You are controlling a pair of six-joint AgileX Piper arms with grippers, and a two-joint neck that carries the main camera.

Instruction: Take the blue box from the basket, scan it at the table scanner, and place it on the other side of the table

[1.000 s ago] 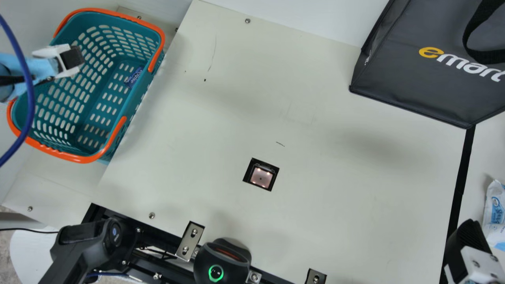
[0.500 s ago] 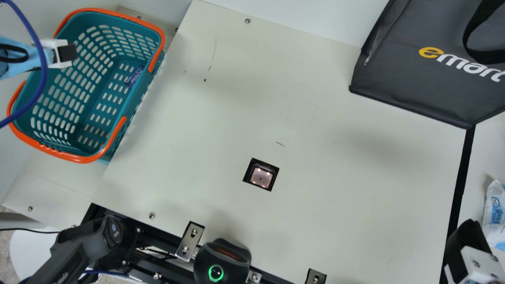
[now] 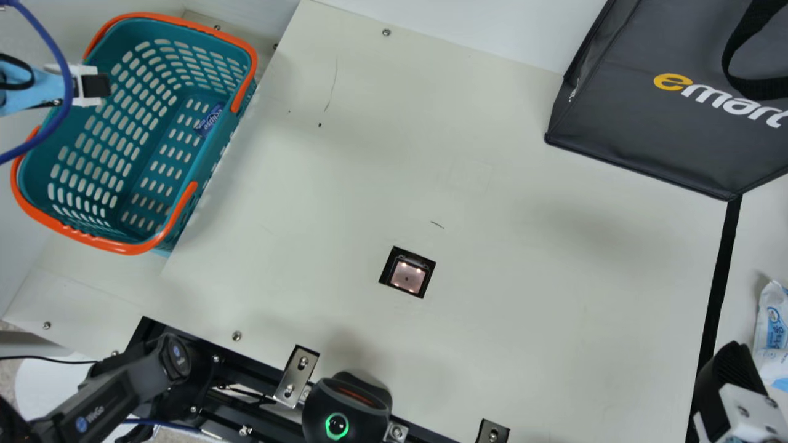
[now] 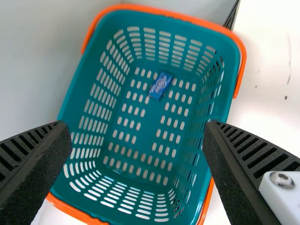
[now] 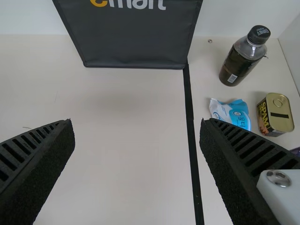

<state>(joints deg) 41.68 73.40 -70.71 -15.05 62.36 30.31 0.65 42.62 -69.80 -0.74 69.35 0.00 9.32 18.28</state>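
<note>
We locate the blue box (image 3: pixel 209 120) on the floor of the basket (image 4: pixel 83 84), in the main view towards the basket's upper end and near the wall that adjoins the tabletop (image 3: pixel 308 215). The left gripper (image 4: pixel 137 125) is above the basket with its two fingers wide apart and nothing between them. From this gripper, as the main view shows it over the basket's outer side, the box lies inward, towards the tabletop, and down inside the basket. In the left wrist view, the box's long axis runs oblique to the line joining the fingers, closer to crossing it than to following it. We judge that a modest wrist rotation would set the fingers across the narrow width; we would then translate over the box and descend, watching for contact with the basket wall. The left arm is clearly the nearer. The right gripper (image 5: pixel 137 123), also open and unloaded, is well apart, beyond the table scanner (image 3: pixel 407 277) at the opposite side of the tabletop. We judge the step in hand to be alignment for the pick, with scanning and placing outstanding.
</note>
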